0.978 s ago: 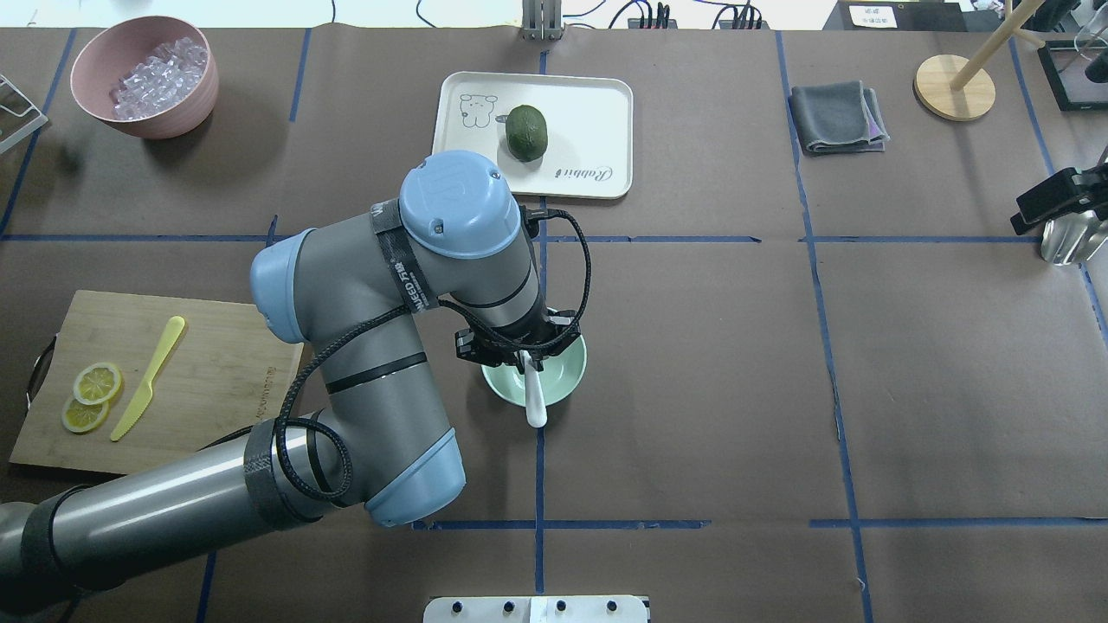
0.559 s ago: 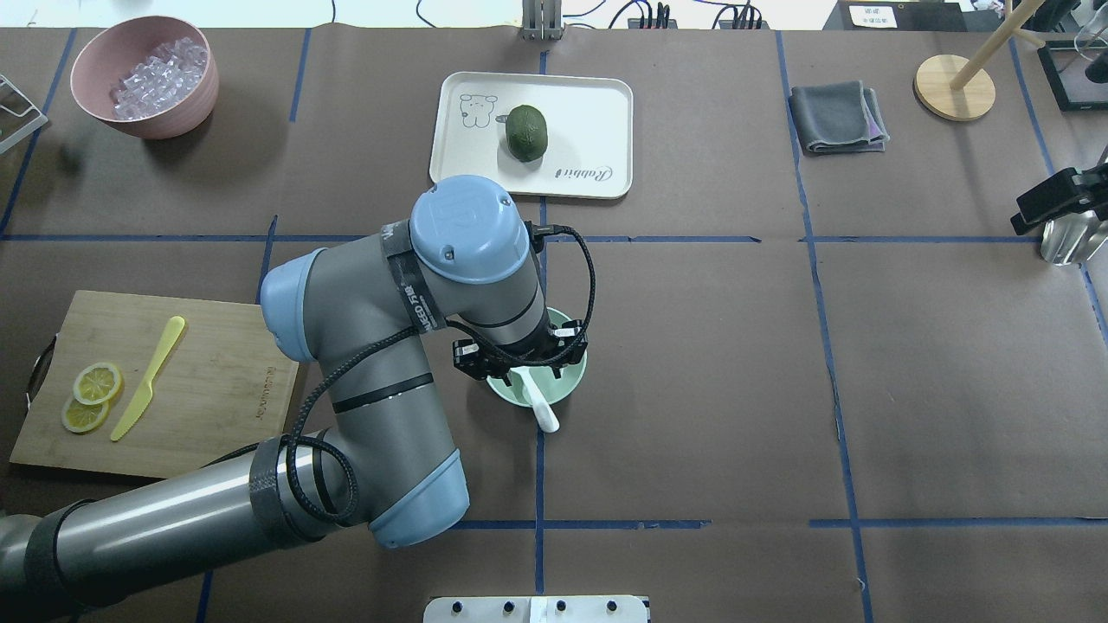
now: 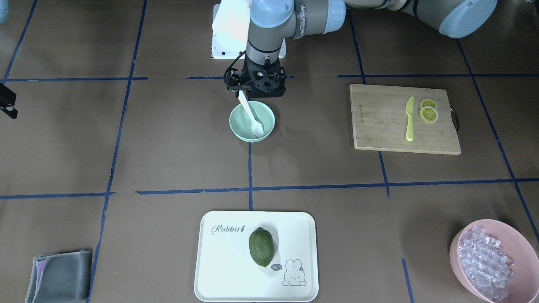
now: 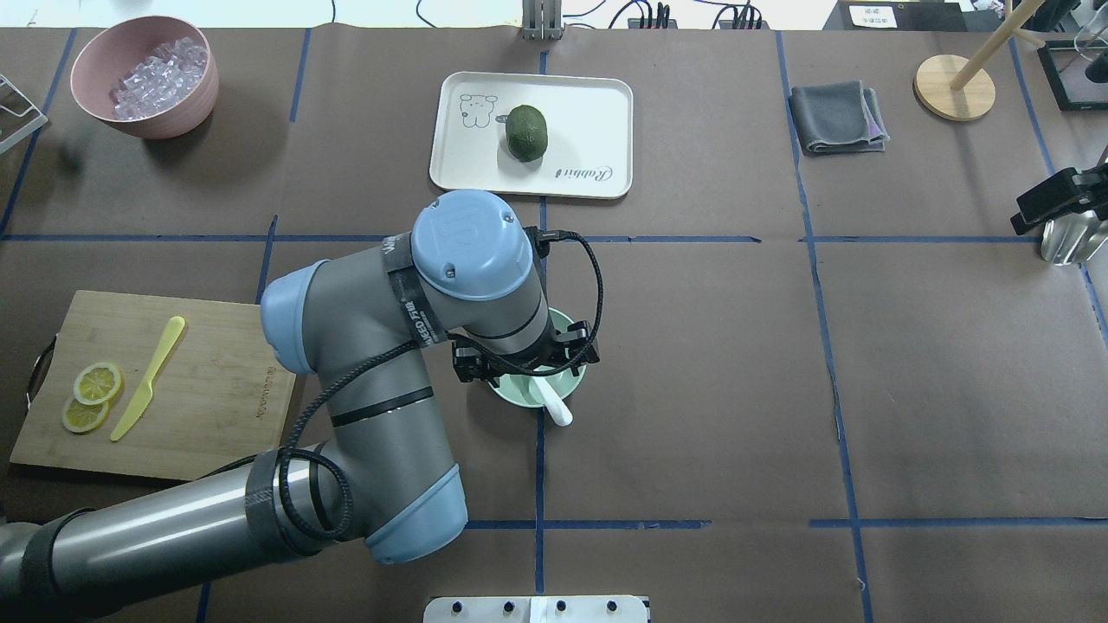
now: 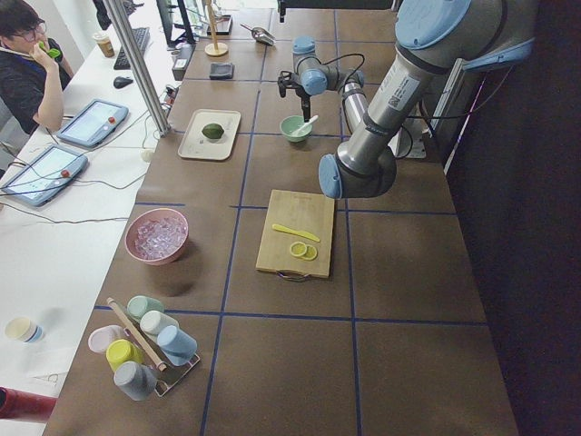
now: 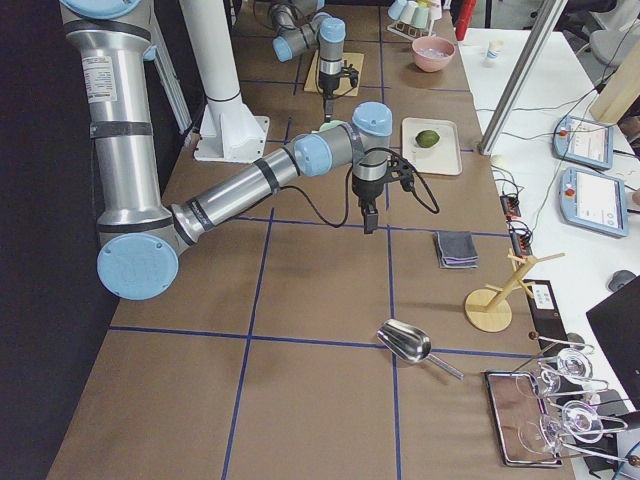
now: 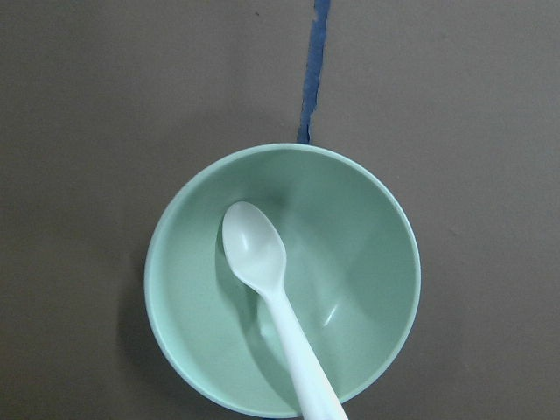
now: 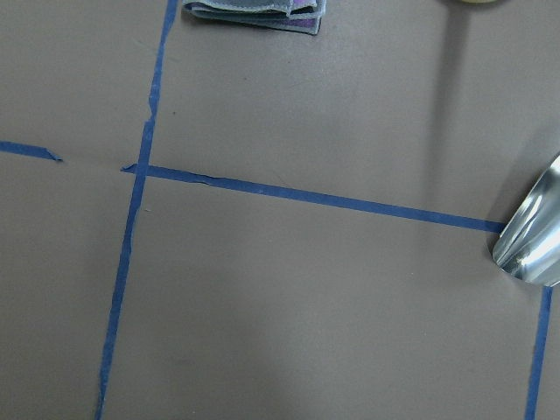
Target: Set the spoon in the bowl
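The pale mint-green bowl [image 3: 241, 126] stands at the table's middle, half hidden under my left wrist in the overhead view [image 4: 512, 391]. The white spoon [image 3: 251, 116] lies in it. Its scoop rests on the bowl's inside [image 7: 255, 249], and its handle leans over the rim on the robot's side [image 4: 558, 413]. My left gripper [image 3: 256, 93] hangs just above the bowl's near rim [image 4: 528, 362]. It looks open, with the handle end off to one side of it. My right gripper [image 4: 1034, 212] hovers at the far right edge over bare table. I cannot tell whether its jaws are open or shut.
A white tray [image 4: 606, 104] with a green fruit [image 4: 526, 132] lies beyond the bowl. A cutting board [image 4: 216, 381] with a yellow knife [image 4: 147, 381] and lemon slices [image 4: 91, 396] is at left. A pink bowl [image 4: 173, 117], grey cloth [image 4: 835, 117] and metal scoop [image 8: 534, 232] are also there.
My left wrist has barely moved over the bowl. The spoon has barely moved in the bowl, while my left gripper has opened.
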`<action>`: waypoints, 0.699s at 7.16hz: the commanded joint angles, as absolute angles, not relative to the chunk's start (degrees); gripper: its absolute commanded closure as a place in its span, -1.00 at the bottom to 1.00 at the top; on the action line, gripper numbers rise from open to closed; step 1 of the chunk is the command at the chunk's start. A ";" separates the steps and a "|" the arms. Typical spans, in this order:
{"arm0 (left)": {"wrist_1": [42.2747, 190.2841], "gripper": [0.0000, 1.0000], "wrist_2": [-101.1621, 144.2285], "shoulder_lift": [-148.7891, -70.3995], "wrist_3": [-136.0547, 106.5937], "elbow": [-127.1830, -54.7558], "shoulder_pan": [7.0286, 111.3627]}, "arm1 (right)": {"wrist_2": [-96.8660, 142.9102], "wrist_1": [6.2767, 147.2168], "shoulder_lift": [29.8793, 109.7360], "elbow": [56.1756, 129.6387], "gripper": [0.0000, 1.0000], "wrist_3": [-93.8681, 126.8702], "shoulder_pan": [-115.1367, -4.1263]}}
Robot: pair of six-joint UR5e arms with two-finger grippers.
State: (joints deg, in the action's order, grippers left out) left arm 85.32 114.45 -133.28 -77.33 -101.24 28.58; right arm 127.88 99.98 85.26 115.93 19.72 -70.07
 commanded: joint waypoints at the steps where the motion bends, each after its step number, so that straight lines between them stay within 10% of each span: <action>1: 76.60 -1.00 120.22 -122.93 -62.49 -114.37 37.40 | 132.95 98.97 87.00 114.27 -0.99 16.81 -73.37; 5: 75.59 -1.00 131.19 -105.42 -25.92 -116.72 60.67 | 136.23 97.12 94.29 105.67 -0.99 -4.79 -85.66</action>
State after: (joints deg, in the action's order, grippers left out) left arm 75.61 127.30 -110.36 -36.52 -116.98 53.18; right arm 135.61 97.23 92.04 108.61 1.85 -81.81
